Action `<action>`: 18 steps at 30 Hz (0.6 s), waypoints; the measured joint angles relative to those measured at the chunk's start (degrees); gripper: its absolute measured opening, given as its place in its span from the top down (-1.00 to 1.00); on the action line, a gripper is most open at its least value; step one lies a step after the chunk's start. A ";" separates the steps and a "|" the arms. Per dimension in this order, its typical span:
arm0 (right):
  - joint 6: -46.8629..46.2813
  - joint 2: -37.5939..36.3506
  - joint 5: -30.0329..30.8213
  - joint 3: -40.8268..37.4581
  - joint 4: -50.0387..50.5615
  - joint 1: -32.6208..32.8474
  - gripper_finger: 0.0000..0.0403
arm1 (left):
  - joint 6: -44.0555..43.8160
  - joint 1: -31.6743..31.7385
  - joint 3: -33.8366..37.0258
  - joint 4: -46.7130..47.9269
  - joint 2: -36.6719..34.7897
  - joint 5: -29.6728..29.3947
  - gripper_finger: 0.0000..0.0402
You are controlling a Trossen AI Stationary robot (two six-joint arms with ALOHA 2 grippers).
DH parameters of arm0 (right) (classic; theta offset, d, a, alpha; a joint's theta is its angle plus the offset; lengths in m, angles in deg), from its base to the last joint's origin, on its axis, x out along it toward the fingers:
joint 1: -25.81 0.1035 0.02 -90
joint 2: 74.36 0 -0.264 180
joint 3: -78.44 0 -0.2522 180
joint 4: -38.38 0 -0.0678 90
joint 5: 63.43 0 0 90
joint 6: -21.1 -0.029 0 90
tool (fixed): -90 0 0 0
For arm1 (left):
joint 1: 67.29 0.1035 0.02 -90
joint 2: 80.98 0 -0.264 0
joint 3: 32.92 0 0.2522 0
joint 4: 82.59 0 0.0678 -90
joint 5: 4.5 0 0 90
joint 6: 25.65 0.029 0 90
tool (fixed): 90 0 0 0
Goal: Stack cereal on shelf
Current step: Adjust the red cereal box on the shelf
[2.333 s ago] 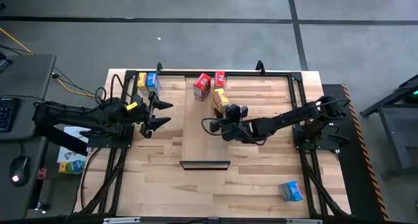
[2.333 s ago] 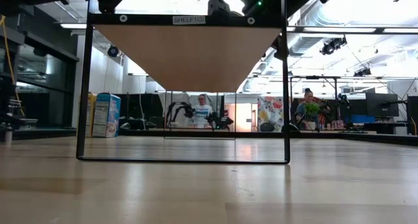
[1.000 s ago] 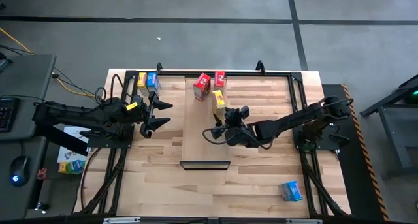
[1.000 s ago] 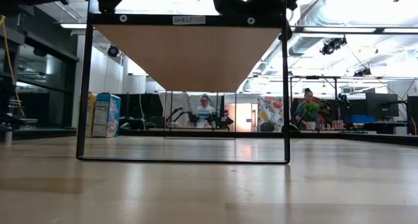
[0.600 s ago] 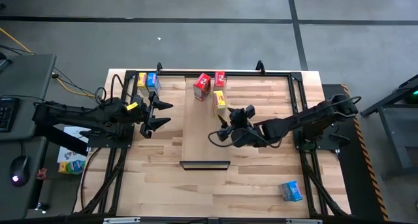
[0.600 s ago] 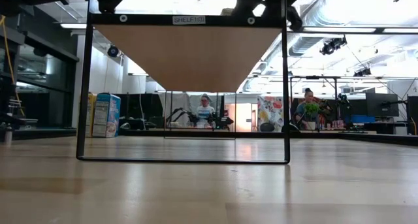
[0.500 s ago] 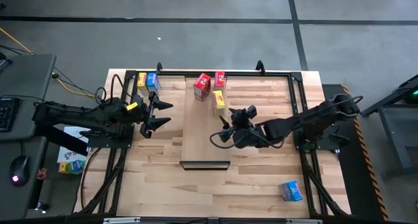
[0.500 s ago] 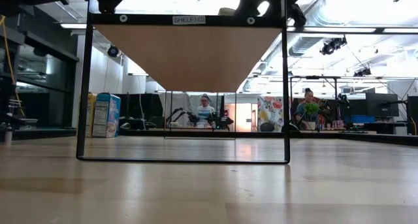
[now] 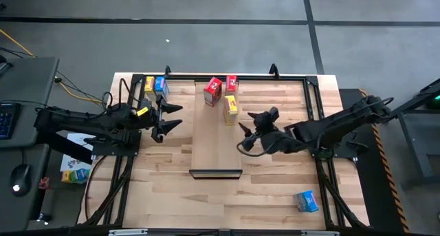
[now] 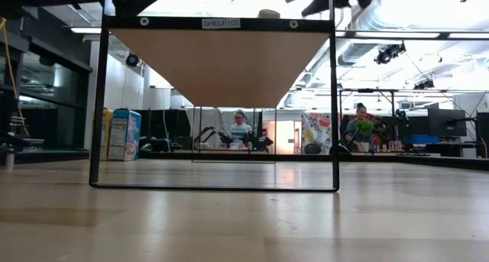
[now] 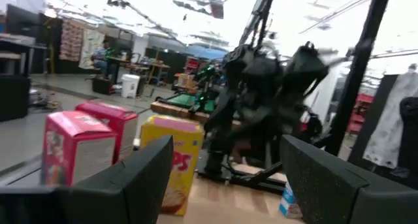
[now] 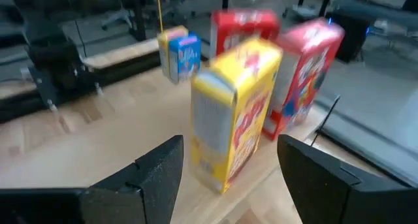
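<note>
At the far left corner of the table, a yellow box [image 9: 149,85] and a blue box [image 9: 161,84] are seen standing side by side. The left gripper [image 9: 168,118] is held near them with its fingers apart and nothing between them. On the far end of the shelf [image 9: 214,140], two red boxes [image 9: 213,90] and a second yellow box [image 9: 230,109] stand close together. The right gripper [image 9: 250,120] is seen beside that box, spread and empty. A second blue box [image 9: 306,201] lies near the table's right front corner. In the low view, the boxes on the shelf are hidden by the board's underside.
</note>
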 joint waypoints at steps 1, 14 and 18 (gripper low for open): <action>0.57 -0.93 0.82 0.00 0.02 0.26 -0.19 | 0.00 0.00 0.00 0.55 0.09 -0.46 -0.35; 2.26 -2.41 3.10 -0.13 4.63 0.87 -0.19 | -0.97 7.89 -1.01 3.28 11.52 -13.57 0.16; 1.61 -2.12 3.08 -0.13 4.67 0.87 -0.19 | -2.03 11.90 -3.67 5.43 17.90 -12.97 0.81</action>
